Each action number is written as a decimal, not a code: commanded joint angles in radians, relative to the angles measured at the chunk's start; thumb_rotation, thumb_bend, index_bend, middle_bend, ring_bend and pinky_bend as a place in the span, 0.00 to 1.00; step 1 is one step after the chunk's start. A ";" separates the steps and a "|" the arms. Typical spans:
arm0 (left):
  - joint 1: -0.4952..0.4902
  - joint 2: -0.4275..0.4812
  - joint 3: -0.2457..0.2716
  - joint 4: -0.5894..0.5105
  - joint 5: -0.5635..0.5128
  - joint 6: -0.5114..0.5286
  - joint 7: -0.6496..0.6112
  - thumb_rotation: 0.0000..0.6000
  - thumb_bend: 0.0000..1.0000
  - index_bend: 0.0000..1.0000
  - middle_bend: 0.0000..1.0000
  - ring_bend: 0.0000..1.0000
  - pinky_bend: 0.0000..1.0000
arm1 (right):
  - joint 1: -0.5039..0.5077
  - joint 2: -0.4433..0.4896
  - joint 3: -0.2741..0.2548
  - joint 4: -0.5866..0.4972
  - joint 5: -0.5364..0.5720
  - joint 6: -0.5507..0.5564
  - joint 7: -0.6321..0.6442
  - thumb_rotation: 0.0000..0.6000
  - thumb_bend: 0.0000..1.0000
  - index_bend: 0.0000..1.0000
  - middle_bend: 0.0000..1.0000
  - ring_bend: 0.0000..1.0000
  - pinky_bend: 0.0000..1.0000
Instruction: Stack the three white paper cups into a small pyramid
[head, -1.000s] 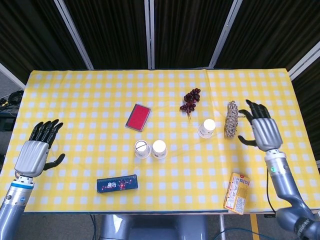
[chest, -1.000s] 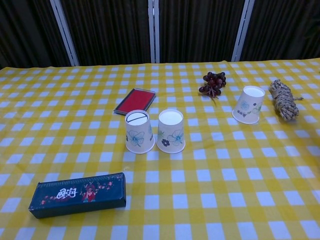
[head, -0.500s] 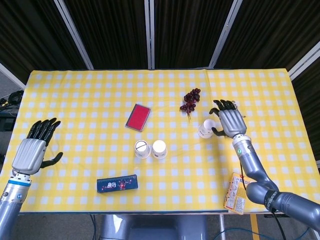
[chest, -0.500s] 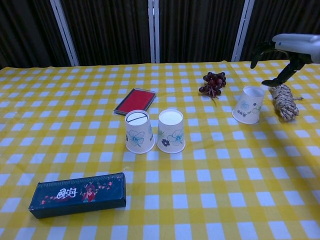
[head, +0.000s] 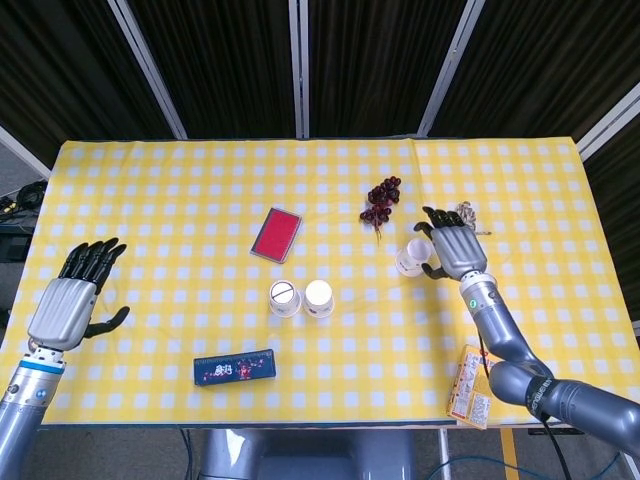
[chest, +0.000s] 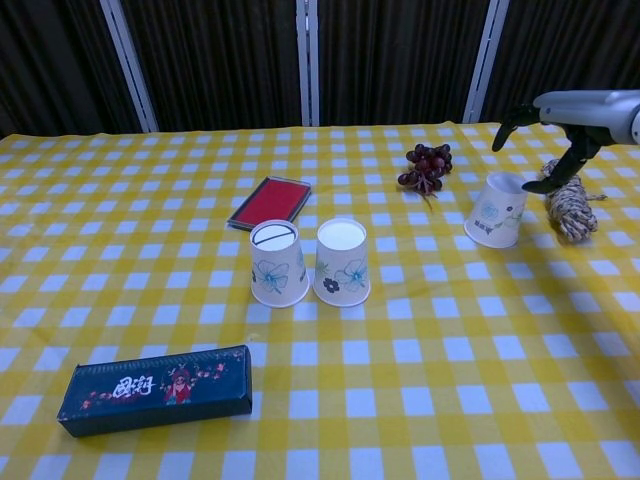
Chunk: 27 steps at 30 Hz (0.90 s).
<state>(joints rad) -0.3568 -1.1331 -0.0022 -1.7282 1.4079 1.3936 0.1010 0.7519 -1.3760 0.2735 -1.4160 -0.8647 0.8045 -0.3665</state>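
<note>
Head view shows both hands; chest view catches only the right hand (chest: 580, 115), cut off at the frame's right edge. Left hand (head: 72, 300) sits at the near left of the yellow-and-white checked table (head: 180, 190), fingers (head: 92, 258) apart, holding nothing – seen in head view only.

Right hand (head: 452, 245) hangs just beside and over the lone white floral paper cup (chest: 496, 209), fingers spread and curved, thumb side near the cup rim – whether they touch the cup cannot be told from either view. That cup stands upside down, right of centre on the table, near the dark red grape bunch (chest: 426, 164) and the coil of tan twine (chest: 568, 200).

Other two white paper cups stand upside down side by side, touching, at table centre: left one (chest: 277, 262) with a dark line on its base, right one (chest: 342, 261) plain.

Chest view shows the cups' flower prints; head view does not. Red flat rectangular case (head: 276, 235) lies behind the pair, dark blue long patterned box (head: 234, 367) in front. Orange-yellow snack carton (head: 473, 386) at the near right table edge appears in head view only. The twine is mostly hidden by the right hand in head view
</note>
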 joint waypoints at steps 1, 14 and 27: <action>0.003 0.000 -0.004 -0.001 0.005 -0.004 0.001 1.00 0.30 0.00 0.00 0.00 0.00 | 0.015 -0.016 -0.015 0.024 0.020 -0.010 -0.009 1.00 0.24 0.29 0.05 0.00 0.00; 0.013 -0.002 -0.024 0.003 0.015 -0.030 -0.002 1.00 0.30 0.00 0.00 0.00 0.00 | 0.049 -0.078 -0.034 0.107 0.028 -0.018 0.017 1.00 0.23 0.28 0.07 0.00 0.00; 0.021 0.001 -0.033 0.000 0.031 -0.047 -0.008 1.00 0.30 0.00 0.00 0.00 0.00 | 0.061 -0.110 -0.045 0.160 0.046 -0.003 0.017 1.00 0.26 0.37 0.12 0.00 0.00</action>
<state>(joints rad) -0.3362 -1.1326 -0.0354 -1.7274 1.4388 1.3474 0.0936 0.8139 -1.4840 0.2282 -1.2564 -0.8177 0.7972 -0.3517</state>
